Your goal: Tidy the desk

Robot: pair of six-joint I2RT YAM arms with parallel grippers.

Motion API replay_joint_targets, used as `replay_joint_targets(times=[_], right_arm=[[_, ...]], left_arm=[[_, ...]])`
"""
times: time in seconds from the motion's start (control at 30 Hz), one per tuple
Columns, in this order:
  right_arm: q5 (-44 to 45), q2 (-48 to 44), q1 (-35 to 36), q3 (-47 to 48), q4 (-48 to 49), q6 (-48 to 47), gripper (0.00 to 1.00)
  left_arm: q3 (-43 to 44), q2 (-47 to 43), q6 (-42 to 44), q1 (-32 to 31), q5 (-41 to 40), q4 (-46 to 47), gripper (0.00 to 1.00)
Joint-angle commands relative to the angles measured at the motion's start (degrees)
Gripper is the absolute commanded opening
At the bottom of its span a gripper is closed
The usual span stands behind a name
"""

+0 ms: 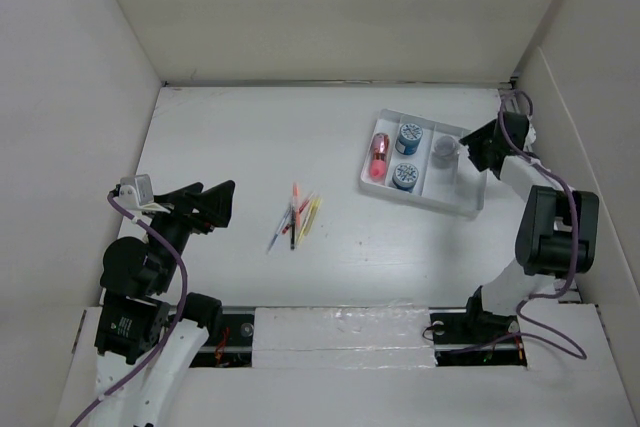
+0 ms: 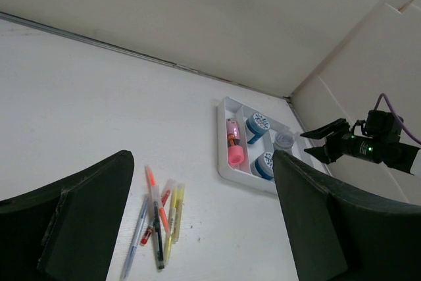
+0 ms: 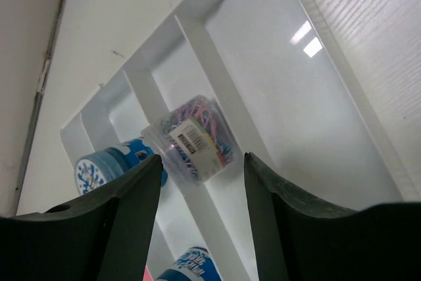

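Right now the right gripper hangs over the far end of the small white tray. Its fingers are spread and hold nothing. A clear jar of paper clips sits just beyond its fingertips, in a narrow compartment. From the wrist view the jar seems to lean on a divider, though I can't be sure of that.

The left gripper is likewise released and wide apart, hovering over the desk on the left side. A loose bunch of pens lies on the bare top between that gripper and the tray, apart from both. Two blue tubs and a pink item already fill the tray's left compartments.

To my eye the jar is the step in hand. If it is indeed canted, I'd nudge or regrip it low on its body so that it settles flat rather than tipping over the divider. The fingers should come straight up clear of the tray walls so the tray doesn't get dragged.

The pens look like the remaining work. The long right-hand compartment looks free for them.
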Motion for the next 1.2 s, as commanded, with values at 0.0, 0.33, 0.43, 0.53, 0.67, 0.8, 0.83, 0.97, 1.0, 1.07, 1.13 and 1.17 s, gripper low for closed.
replay_joint_targets(times=[0.0,0.33,0.43,0.53,0.67,0.8,0.83,0.97,1.0,1.07,1.13,1.17], right_arm=[[12.73,-6.24,4.03,0.91,-3.42,-3.25,0.57],[26.02,-2.12,14.93,8.12,-11.42,-8.35,0.73],[31.11,-0.54,17.83,9.7,-13.18,-9.41,0.85],[37.0,0.96,19.94,11.19,-15.38,-10.2,0.95],[40.26,3.59,20.48,12.42,-16.52,-10.64,0.95],[41.67,7.54,21.0,17.08,-20.02,-11.61,0.95],[42.54,8.34,21.01,18.05,-20.82,-11.61,0.94],[44.22,10.89,21.53,22.53,-23.11,-12.57,0.94],[44.31,11.5,21.53,24.54,-24.25,-13.01,0.94],[44.83,13.26,21.53,26.57,-25.83,-13.45,0.95],[45.27,15.36,22.06,29.55,-27.85,-14.33,0.95],[45.36,16.07,22.06,30.26,-28.56,-14.51,0.95]], left_arm=[[-0.32,-0.1,0.73,-0.27,0.85,3.02,0.83],[-0.32,-0.19,0.72,-0.27,0.85,2.93,0.83],[-0.32,-0.28,0.72,-0.27,0.77,2.93,0.83],[-0.32,-0.1,0.72,-0.27,1.12,3.02,0.83],[-0.32,0.07,0.72,-0.27,1.03,3.02,0.83],[-0.32,0.25,0.72,-0.27,1.29,3.1,0.83],[-0.32,0.25,0.81,-0.27,1.29,3.19,0.83],[-0.4,0.42,0.81,-0.27,1.29,3.28,0.83],[-0.49,0.42,0.81,-0.27,1.21,3.19,0.83],[-0.4,0.6,0.81,-0.27,1.29,3.19,0.83],[-0.4,0.6,0.81,-0.27,1.29,3.28,0.83],[-0.4,0.69,0.81,-0.27,1.29,3.28,0.83]])
